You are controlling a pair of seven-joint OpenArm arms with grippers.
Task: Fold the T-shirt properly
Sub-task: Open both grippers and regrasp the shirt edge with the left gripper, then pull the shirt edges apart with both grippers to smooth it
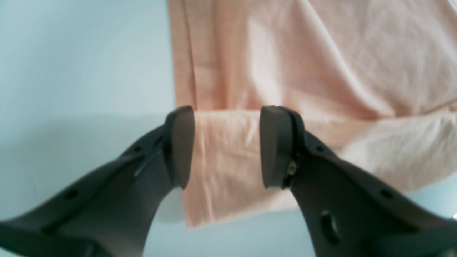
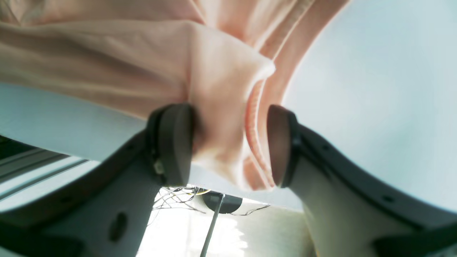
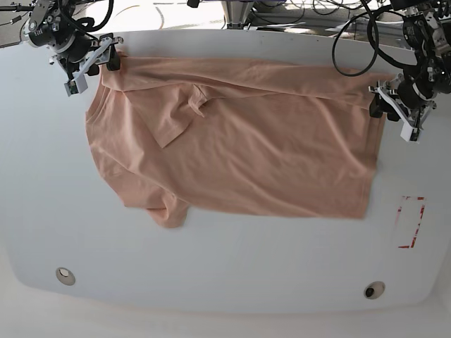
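Note:
The salmon-pink T-shirt (image 3: 239,148) lies spread on the white table (image 3: 282,267), its far edge doubled over toward the front and one sleeve (image 3: 165,208) folded near the front left. My left gripper (image 3: 378,103) is at the shirt's far right corner. In the left wrist view a raised flap of T-shirt (image 1: 303,64) fills the gap of the left gripper (image 1: 227,146) from pad to pad. My right gripper (image 3: 106,60) is at the far left corner. Bunched T-shirt cloth (image 2: 107,64) with a ribbed edge shows between the open fingers of the right gripper (image 2: 231,142).
A red-outlined rectangle (image 3: 410,222) is marked on the table at the right. Two round fittings (image 3: 65,274) (image 3: 373,289) sit near the front edge. Cables (image 3: 352,42) hang behind the table's far edge.

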